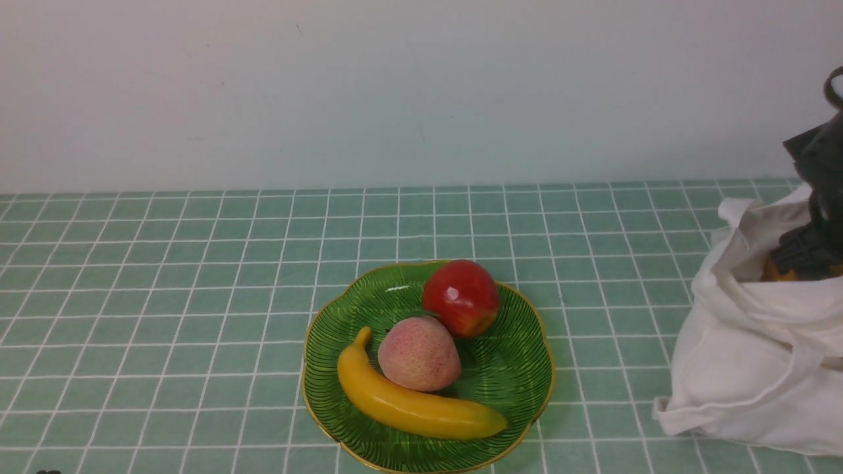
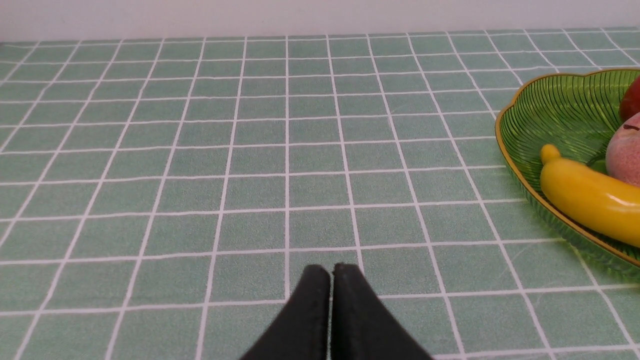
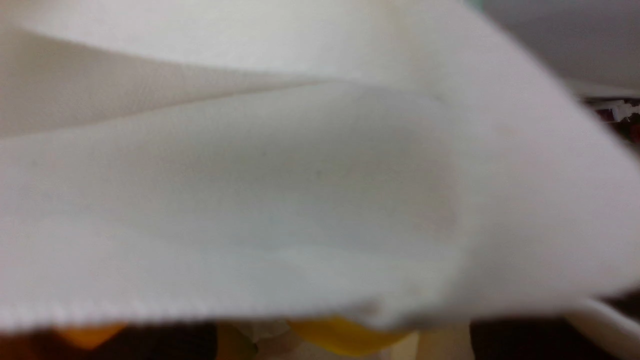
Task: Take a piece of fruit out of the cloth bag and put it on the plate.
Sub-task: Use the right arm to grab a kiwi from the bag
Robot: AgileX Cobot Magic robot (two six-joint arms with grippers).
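Note:
The white cloth bag [image 1: 744, 368] slumps at the table's right edge with its mouth open. My right gripper [image 1: 807, 253] reaches down into that mouth. In the right wrist view the bag's cloth [image 3: 300, 200] fills nearly the whole picture; below it two dark blurred fingers [image 3: 170, 345] stand far apart, open, with an orange-yellow shape [image 3: 340, 335] between them. The piece of fruit is mostly hidden. The green plate [image 1: 514, 368] sits at centre front. My left gripper [image 2: 330, 272] hovers shut over bare tablecloth, left of the plate [image 2: 550, 110].
On the plate lie a red apple [image 1: 461, 297], a pink peach [image 1: 419, 353] and a yellow banana [image 1: 415, 405]. A bit of orange [image 1: 772, 271] shows in the bag's mouth. The green checked tablecloth [image 1: 164, 296] runs back to a pale wall.

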